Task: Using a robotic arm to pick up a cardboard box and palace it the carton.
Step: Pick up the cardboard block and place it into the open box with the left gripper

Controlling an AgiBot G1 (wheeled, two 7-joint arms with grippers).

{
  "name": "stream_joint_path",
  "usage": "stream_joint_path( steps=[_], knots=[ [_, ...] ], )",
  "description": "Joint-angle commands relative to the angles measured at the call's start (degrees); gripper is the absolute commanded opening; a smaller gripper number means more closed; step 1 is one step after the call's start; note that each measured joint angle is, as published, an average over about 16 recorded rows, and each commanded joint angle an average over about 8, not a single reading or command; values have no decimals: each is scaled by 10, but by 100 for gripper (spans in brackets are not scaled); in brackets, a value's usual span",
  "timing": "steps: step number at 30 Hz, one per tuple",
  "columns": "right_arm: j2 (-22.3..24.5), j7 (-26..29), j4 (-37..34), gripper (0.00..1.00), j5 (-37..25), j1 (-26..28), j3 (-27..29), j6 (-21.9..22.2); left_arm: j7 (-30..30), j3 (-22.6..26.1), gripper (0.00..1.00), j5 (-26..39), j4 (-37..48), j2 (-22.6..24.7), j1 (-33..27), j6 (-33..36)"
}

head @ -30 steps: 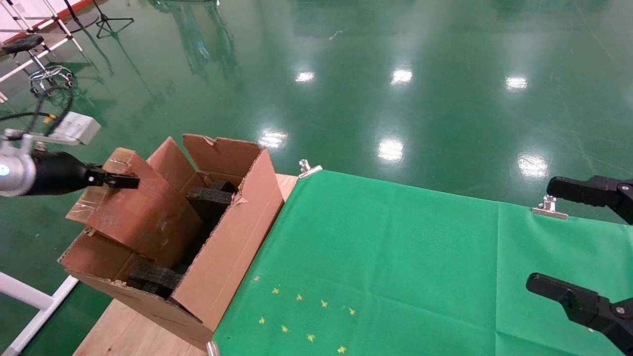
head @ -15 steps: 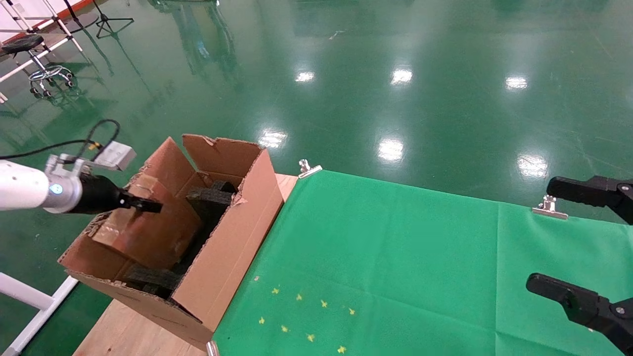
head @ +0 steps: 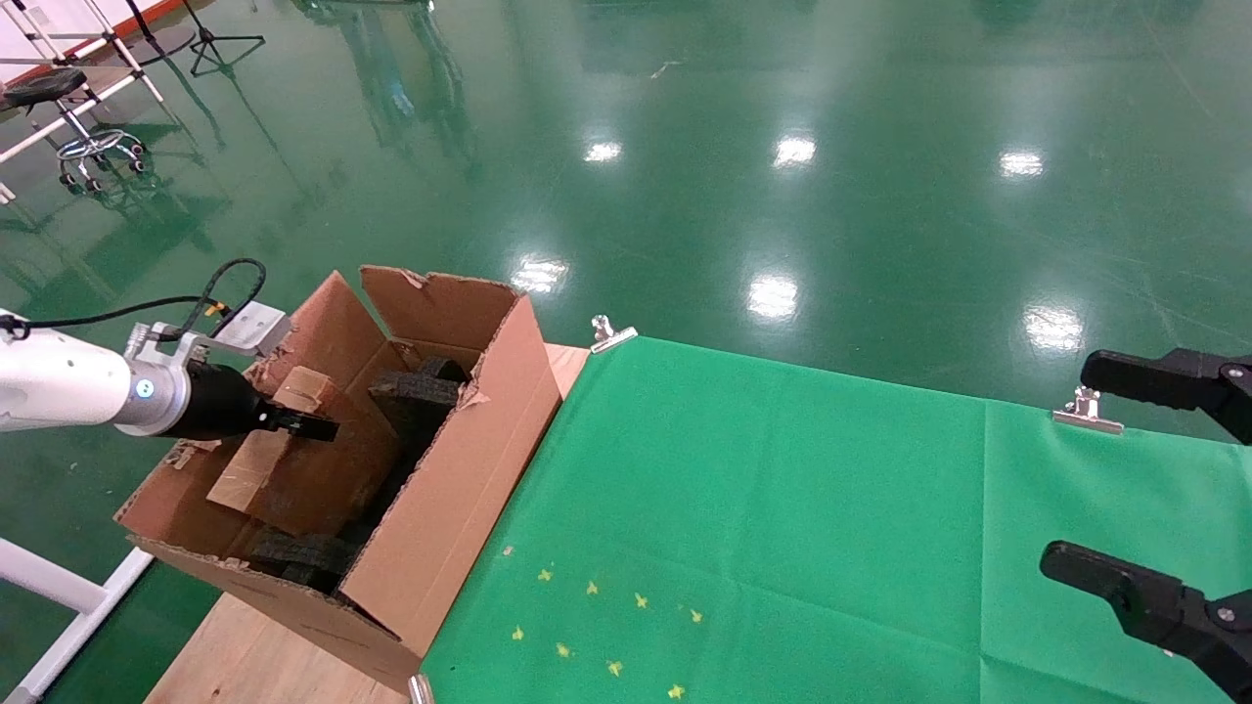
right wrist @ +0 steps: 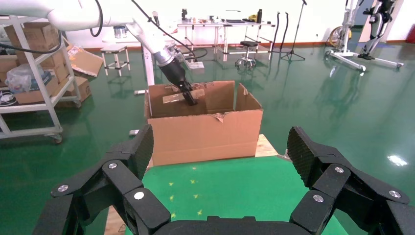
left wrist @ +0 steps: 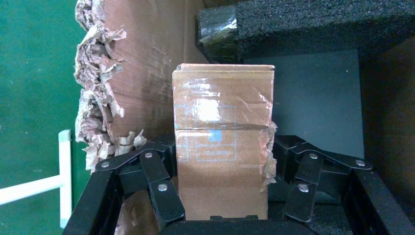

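Observation:
The small brown cardboard box [head: 293, 464] hangs tilted inside the large carton [head: 460, 469], its lower end down among the black foam pieces [head: 416, 396]. My left gripper [head: 308, 427] reaches in over the carton's torn left side and is shut on the box's upper end. In the left wrist view the taped cardboard box [left wrist: 222, 122] sits between both fingers of the left gripper [left wrist: 223, 147], with foam [left wrist: 313, 24] beyond it. My right gripper [head: 1066, 464] hovers open and empty over the table's right side. The right wrist view shows the right gripper [right wrist: 221, 147] open, with the carton [right wrist: 203, 134] far off.
A green cloth [head: 782, 518] covers the table, held by metal clips [head: 611, 334] at the far edge. Bare wood [head: 254, 655] shows under the carton at the table's left end. A stool [head: 68, 108] and stands sit on the green floor far left.
The left gripper has come down and moved right with the cardboard box, from above the carton's left flap to inside the carton. The right gripper has not moved.

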Motion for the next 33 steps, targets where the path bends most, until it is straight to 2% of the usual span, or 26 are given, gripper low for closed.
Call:
stream_joint_path(
  steps=[1,24,33],
  knots=[
    [0,0,0,100,0,0,0,0,0,0,100,0,-1,0,0,1],
    [0,0,0,100,0,0,0,0,-2,1,100,3,-12,-5,-2,8],
    [0,0,0,100,0,0,0,0,-1,-18,100,-24,-56,-30,-48,48]
  ],
)
